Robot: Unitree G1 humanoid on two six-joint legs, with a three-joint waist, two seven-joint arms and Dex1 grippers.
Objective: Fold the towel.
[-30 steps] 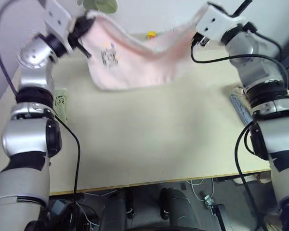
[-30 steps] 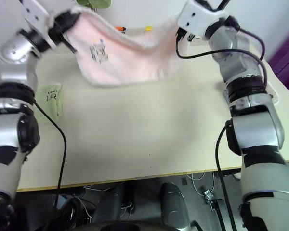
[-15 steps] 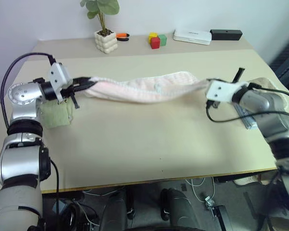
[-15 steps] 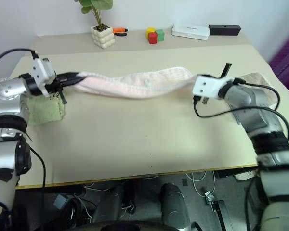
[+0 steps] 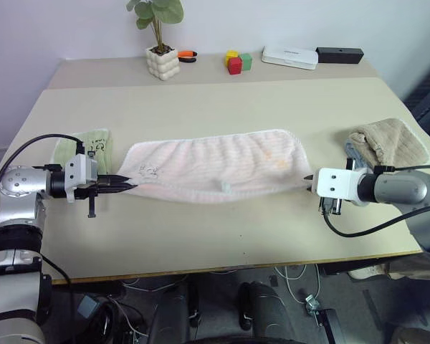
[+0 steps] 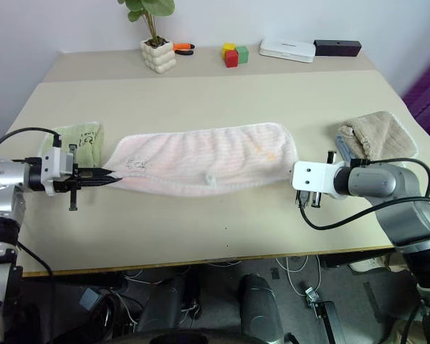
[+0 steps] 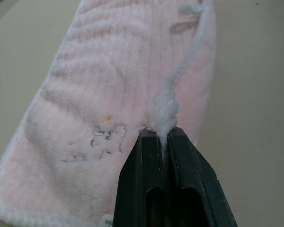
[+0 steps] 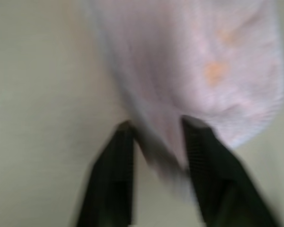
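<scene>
Pink terry, laid flat: the towel (image 5: 218, 166) lies spread on the table (image 5: 215, 236), long axis running side to side across my front, between my two grippers. Taking the towel as landmark: the green cloth (image 5: 86, 147) sits just off its left end, partly under my left arm's reach; the tan cloth (image 5: 387, 142) sits off its right end, apart from it. The plant pot (image 5: 163, 61), blocks (image 5: 235, 62) and the white box (image 5: 290, 56) stand well behind its far edge.

Left gripper (image 7: 163, 137): fingers clenched on the near-left corner of the towel, a tuft of hem pinched between the tips, the dark printed mark (image 7: 97, 142) just beside them. The gripper points along the towel's length, toward the right end.

Right gripper (image 8: 156, 127): fingers stand apart, straddling the near-right corner; cloth sits between them. That view is smeared, so I cannot tell whether they touch the cloth or have let it go. In the head views this gripper (image 5: 317, 188) sits at the towel's right tip.

Judgement: the towel is spread at its full width, no fold made yet. The first fold is end to end along the long axis. Both corners are equally near their own hands; either end could travel to the other.
</scene>
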